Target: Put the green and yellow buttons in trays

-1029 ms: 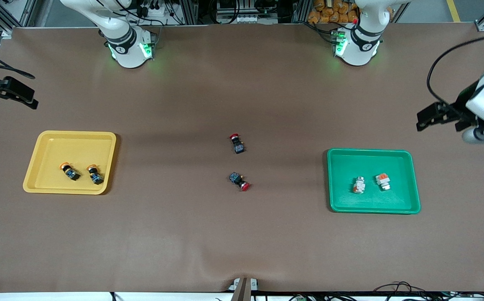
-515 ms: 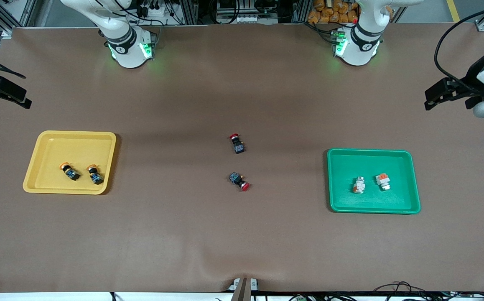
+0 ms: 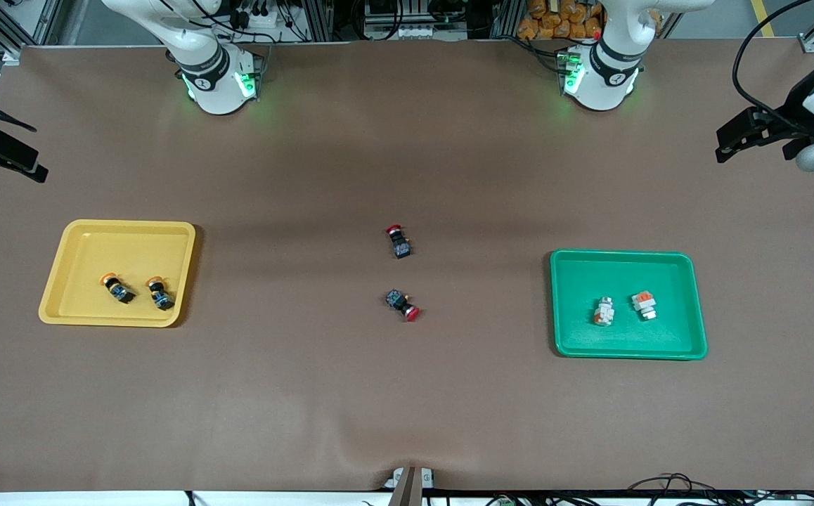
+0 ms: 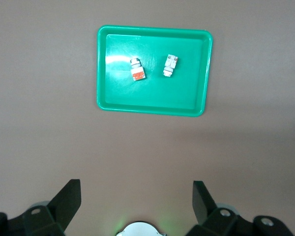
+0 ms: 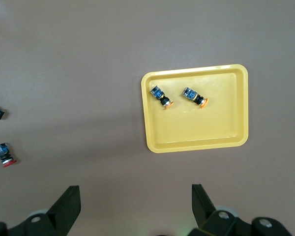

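Observation:
The yellow tray (image 3: 126, 246) near the right arm's end holds two orange-capped buttons (image 3: 117, 288) (image 3: 159, 292). The green tray (image 3: 625, 270) near the left arm's end holds two white-grey buttons (image 3: 604, 311) (image 3: 644, 304). My left gripper (image 4: 136, 196) is open and empty, high above the table at its own end (image 3: 748, 133), looking down on the green tray (image 4: 152, 96). My right gripper (image 5: 136, 196) is open and empty, high at the right arm's end (image 3: 3, 158), looking down on the yellow tray (image 5: 196, 128).
Two red-capped black buttons (image 3: 398, 241) (image 3: 403, 305) lie on the brown table mid-way between the trays. The arm bases (image 3: 214, 77) (image 3: 600, 74) stand along the table's edge farthest from the front camera.
The left gripper has drawn back from near the green tray toward the arm bases' side of the table. The right gripper has shifted slightly outward. Buttons and trays have not moved.

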Controlling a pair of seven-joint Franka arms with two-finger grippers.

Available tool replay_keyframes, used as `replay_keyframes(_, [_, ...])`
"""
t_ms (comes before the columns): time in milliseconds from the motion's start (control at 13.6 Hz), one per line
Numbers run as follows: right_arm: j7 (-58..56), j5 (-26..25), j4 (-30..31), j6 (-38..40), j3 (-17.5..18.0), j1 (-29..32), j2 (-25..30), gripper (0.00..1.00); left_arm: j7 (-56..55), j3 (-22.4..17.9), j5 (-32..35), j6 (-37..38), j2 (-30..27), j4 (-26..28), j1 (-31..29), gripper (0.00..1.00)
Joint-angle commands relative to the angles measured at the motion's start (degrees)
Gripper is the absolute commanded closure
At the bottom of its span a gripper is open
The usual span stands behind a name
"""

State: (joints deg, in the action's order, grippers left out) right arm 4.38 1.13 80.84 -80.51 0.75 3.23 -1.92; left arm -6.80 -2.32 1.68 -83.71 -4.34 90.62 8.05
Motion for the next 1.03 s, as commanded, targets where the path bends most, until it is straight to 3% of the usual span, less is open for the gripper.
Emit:
replay_keyframes(0, [-0.51, 0.01, 0.46, -0.17, -0.22, 0.20, 0.96, 0.00, 0.74, -0.93, -0.97, -0.23, -2.78, 2.64, 0.82, 0.00])
replay_keyframes(368, [-0.43, -1.04, 0.02, 0.00, -1.09, -0.50, 0.95, 0.00, 0.65, -0.50, -0.97, -0.49, -2.95, 3.42, 0.56, 0.00])
replay_keyframes(588, [-0.51, -0.61, 0.10, 0.09, -1.89, -0.50, 0.87, 0.00, 0.65, -0.15, -0.97, -5.48, -6.19, 9.29, 0.73, 0.00])
replay_keyframes(956, [-0.51, -1.13, 0.28, 0.00, -2.59, -1.29, 0.95, 0.00, -0.58, 2.41, -3.07, -5.41, -6.47, 8.27, 0.21, 0.00])
